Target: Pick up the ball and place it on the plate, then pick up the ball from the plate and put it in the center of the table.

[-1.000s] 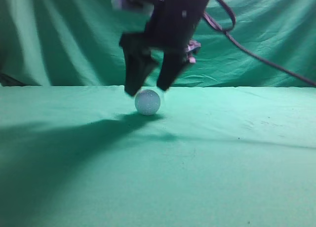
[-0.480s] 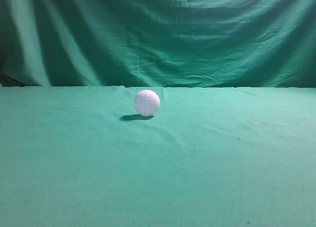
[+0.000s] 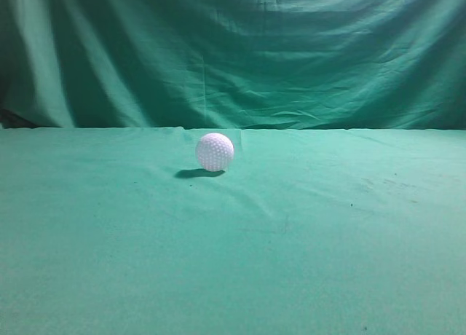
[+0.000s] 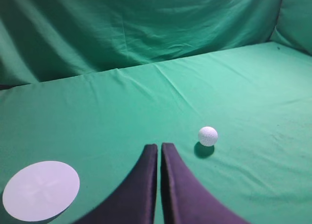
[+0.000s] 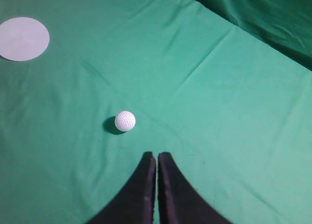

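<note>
The white dimpled ball [image 3: 215, 151] rests alone on the green table [image 3: 328, 233], free of both grippers. It also shows in the left wrist view [image 4: 208, 136] and the right wrist view [image 5: 125, 121]. The flat white round plate [image 4: 41, 190] lies on the cloth at the lower left of the left wrist view and at the upper left of the right wrist view [image 5: 23, 38]; nothing lies on it. My left gripper [image 4: 159, 147] is shut and empty, above the cloth to the ball's left. My right gripper [image 5: 156, 156] is shut and empty, to the ball's right.
A draped green backdrop curtain [image 3: 240, 51] hangs behind the table's far edge. No arm shows in the exterior view. The cloth has light wrinkles and a few dark specks [image 3: 352, 204].
One second ago a dark gripper hung open right above the ball in the exterior view. It has since left that view. The ball has shifted very slightly to the left.
</note>
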Robot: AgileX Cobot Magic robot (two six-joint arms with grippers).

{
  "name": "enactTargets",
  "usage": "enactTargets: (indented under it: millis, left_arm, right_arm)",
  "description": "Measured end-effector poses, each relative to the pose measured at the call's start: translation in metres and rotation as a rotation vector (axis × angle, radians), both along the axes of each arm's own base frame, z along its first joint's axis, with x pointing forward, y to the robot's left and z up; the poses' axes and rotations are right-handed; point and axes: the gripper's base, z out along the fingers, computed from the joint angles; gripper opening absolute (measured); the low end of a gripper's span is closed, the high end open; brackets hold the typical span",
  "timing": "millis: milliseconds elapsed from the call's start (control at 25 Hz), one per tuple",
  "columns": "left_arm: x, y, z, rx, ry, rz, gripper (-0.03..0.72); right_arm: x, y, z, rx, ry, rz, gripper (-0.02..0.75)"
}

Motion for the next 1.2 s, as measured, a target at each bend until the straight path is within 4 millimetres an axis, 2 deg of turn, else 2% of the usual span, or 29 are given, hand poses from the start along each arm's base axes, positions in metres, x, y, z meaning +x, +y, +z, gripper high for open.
enactTargets:
  millis: [280,520,800,920,1200]
  left_arm:
    - [0.008,0.005,-0.036,-0.088,0.042,0.066,0.000]
    - [0.021,0.013,-0.059,-0.130,0.002,0.162,0.000]
    - [0.034,0.025,-0.096,-0.135,-0.045,0.295,0.000]
    - [0.035,0.028,-0.095,-0.165,-0.081,0.323,0.000]
    - [0.035,0.027,-0.092,-0.410,-0.063,0.327,0.000]
  right_arm:
    - [-0.066,-0.047,-0.048,0.183,-0.149,-0.039,0.000]
    - [-0.096,-0.069,-0.090,0.288,-0.229,-0.055,0.000]
    - [-0.097,-0.067,-0.141,0.336,-0.224,-0.057,0.000]
    - [-0.094,-0.064,-0.154,0.372,-0.224,-0.061,0.000]
    - [-0.091,-0.062,-0.174,0.392,-0.233,-0.068,0.000]
